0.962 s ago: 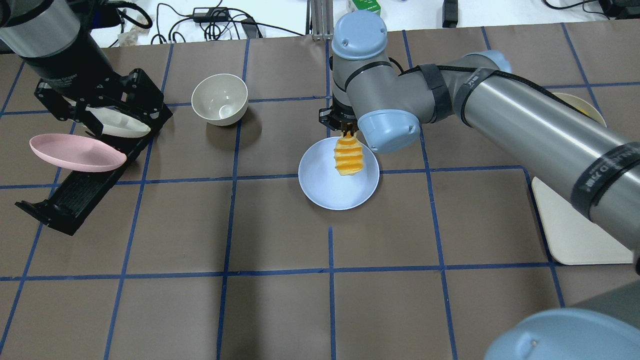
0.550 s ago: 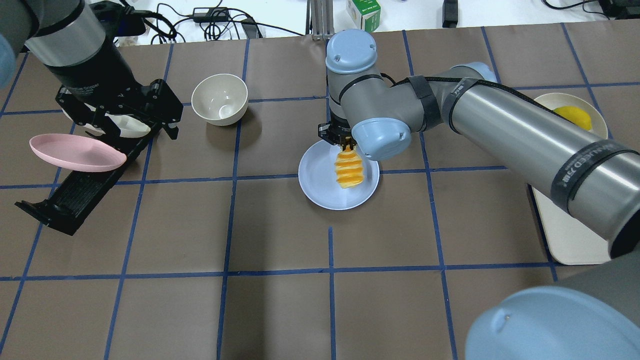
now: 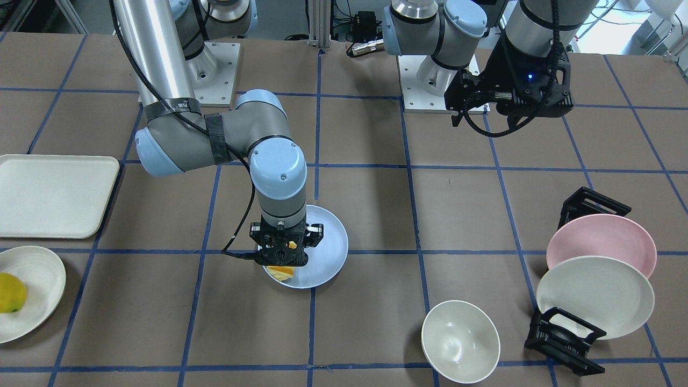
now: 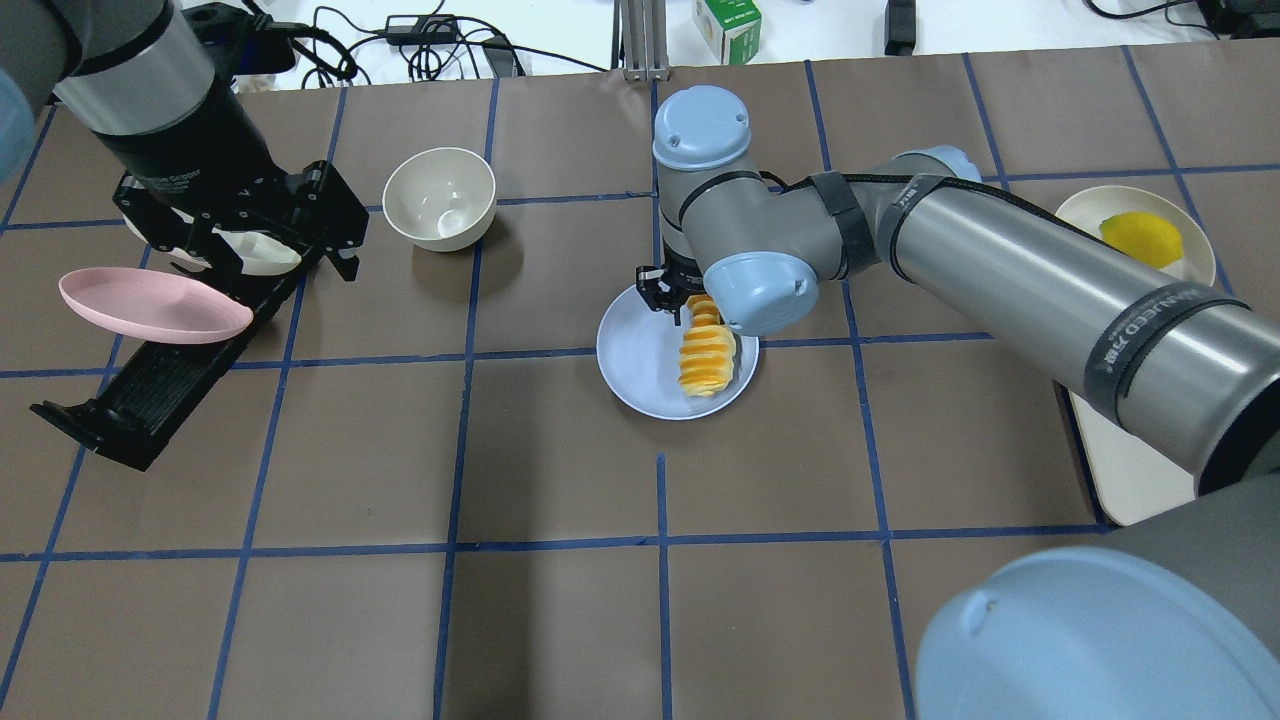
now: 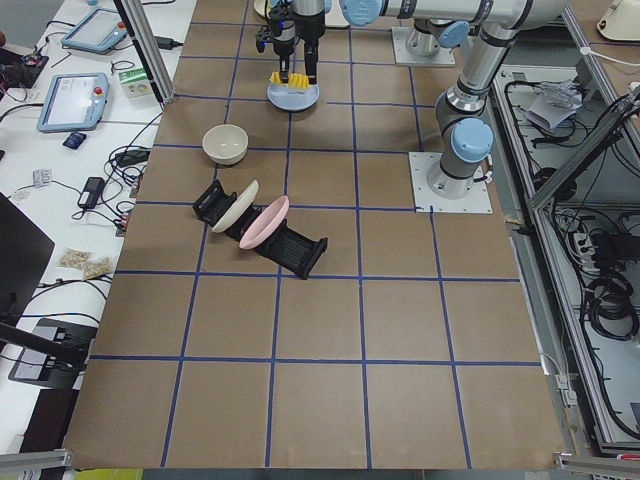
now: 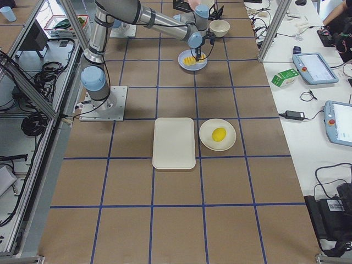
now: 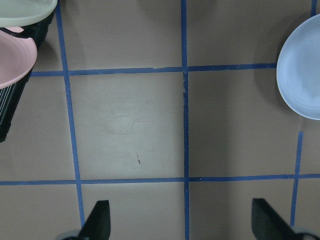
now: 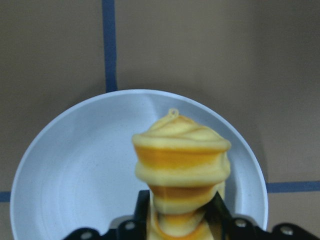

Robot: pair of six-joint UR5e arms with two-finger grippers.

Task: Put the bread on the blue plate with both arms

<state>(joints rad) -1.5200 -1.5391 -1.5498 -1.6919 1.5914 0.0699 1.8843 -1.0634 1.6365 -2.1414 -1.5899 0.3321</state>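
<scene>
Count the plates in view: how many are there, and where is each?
4. The blue plate lies mid-table under the bread; a pink plate and a cream-white plate stand in the black rack; another cream plate, holding a lemon, lies beside the tray.

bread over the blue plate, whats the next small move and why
Probably keep opening the right gripper and let the bread go. The gripper is opening around one end of the loaf, which lies low inside the rim of the blue plate, seemingly at or near its surface, so it should hardly drop.
</scene>
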